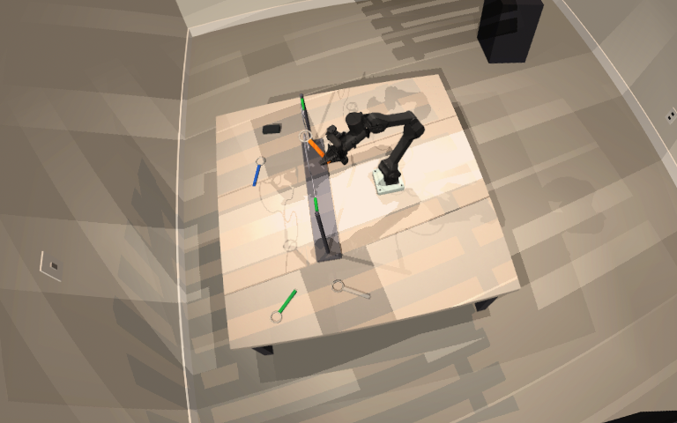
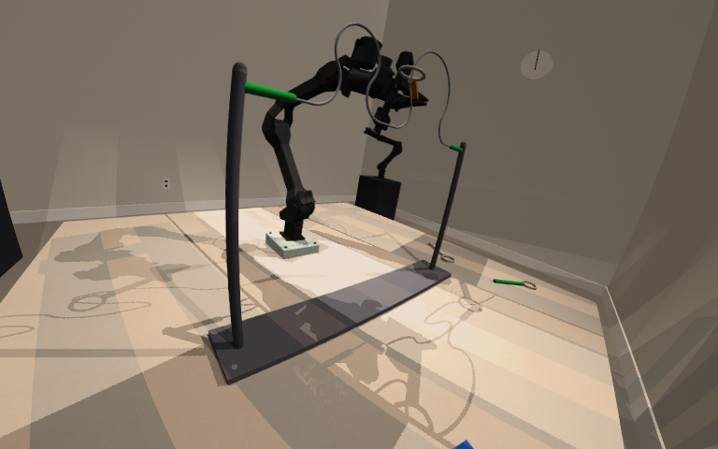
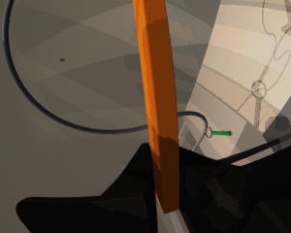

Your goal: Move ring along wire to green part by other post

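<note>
The ring [image 1: 305, 136] [image 2: 411, 67] has an orange handle [image 1: 316, 148] [image 2: 415, 89] [image 3: 155, 78]. It is high up on the curly grey wire [image 2: 374, 83] [image 3: 16, 84], between the two posts and away from both green parts. My gripper [image 1: 326, 160] [image 2: 416, 100] [image 3: 153, 148] is shut on the handle's lower end. One green part [image 1: 303, 104] [image 2: 270, 93] is by the near post [image 2: 235, 211] of the exterior view. The other green part [image 1: 316, 204] [image 2: 455, 148] is by the far post [image 2: 447, 211]. I cannot tell whether the ring touches the wire.
The posts stand on a dark base plate [image 1: 326, 230] [image 2: 318, 327] on the table [image 1: 436, 251]. Loose rings lie around it: a blue-handled ring [image 1: 256, 173], a green-handled ring [image 1: 286, 303] [image 2: 510, 282] and a pale-handled ring [image 1: 352, 291]. A small black block [image 1: 271, 128] lies at the back left.
</note>
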You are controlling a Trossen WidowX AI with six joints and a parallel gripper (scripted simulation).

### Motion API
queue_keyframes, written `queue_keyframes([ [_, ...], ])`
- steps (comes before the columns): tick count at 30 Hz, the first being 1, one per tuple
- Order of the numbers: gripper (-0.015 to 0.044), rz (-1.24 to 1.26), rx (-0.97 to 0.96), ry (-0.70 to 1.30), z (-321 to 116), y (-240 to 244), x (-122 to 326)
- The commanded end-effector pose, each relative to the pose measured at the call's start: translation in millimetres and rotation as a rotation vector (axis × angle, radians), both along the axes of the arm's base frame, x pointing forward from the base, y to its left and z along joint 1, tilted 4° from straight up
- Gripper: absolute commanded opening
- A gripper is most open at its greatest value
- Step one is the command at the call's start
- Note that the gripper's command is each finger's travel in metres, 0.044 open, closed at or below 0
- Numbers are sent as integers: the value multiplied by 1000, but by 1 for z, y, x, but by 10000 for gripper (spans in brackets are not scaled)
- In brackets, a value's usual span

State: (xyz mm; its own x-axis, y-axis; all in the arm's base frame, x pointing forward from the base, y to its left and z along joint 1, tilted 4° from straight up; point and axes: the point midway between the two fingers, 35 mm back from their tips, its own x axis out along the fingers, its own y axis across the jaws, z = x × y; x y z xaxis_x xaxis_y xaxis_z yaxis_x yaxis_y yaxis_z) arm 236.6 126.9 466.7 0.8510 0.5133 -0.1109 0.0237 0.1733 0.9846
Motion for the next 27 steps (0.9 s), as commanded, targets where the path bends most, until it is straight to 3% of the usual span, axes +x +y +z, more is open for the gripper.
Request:
queue_keyframes([
  [1,-150,-6,-54,-8,0,0,1],
  [27,-150,-33,-396,-27,-11,-4,2],
])
